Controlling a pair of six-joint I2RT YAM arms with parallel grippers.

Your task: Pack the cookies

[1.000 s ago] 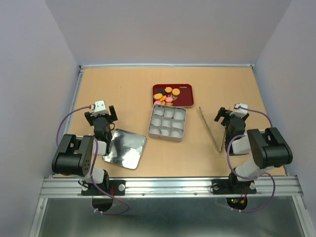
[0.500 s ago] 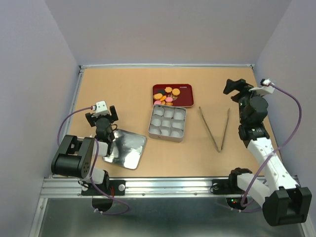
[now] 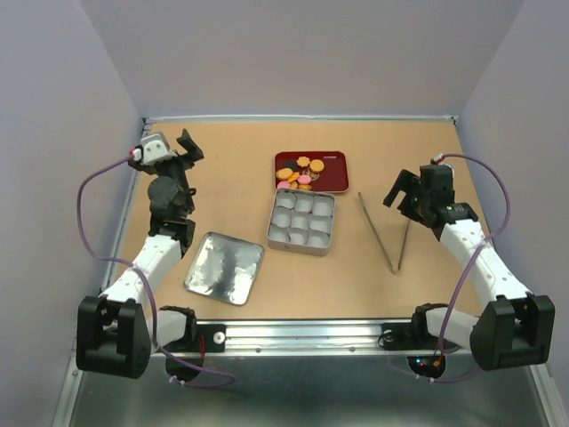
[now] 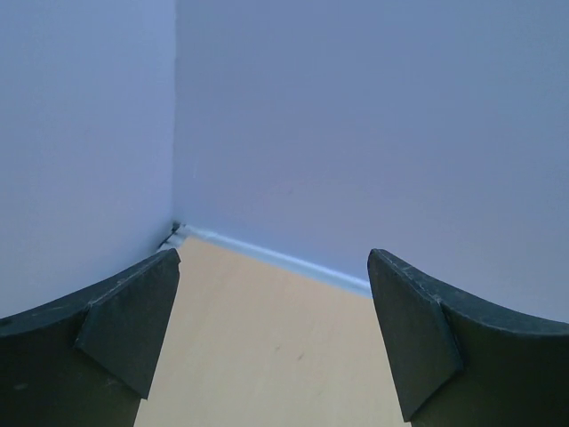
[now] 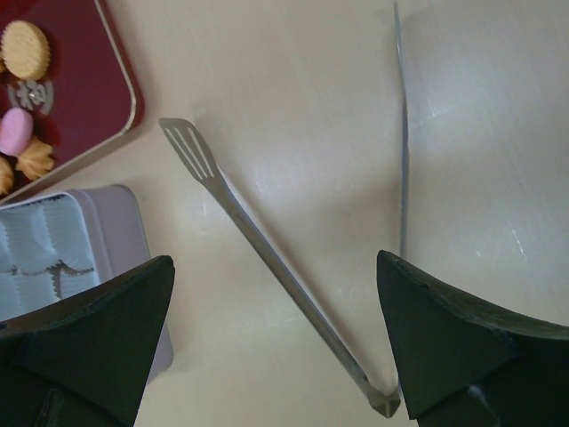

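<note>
Since a second ago both arms have unfolded. The left arm (image 3: pixel 164 200) has left the lid (image 3: pixel 224 267) and swung out to the far left of the tin (image 3: pixel 302 221). The right arm (image 3: pixel 471 253) has lifted and now reaches in from the tin's right.

The cookies (image 3: pixel 300 173) lie heaped in the dark red tray (image 3: pixel 335 160), which sits just behind the tin's far edge. We see orange, pink and dark brown ones, mostly on the side of the tray nearest the tin. The tin itself is a silver square with nine compartments.

Just right of the tin the metal tongs (image 3: pixel 391 240) lie spread in a V on the desk (image 3: pixel 231 169), their joined end toward the arm bases. The lid lies flat to the tin's near left.

The right jaws hang over the tongs, spread wide and gripping nothing. The left jaws also stand fully apart and empty, pointed at the wall (image 4: pixel 356 133) corner, well away from the tin.
</note>
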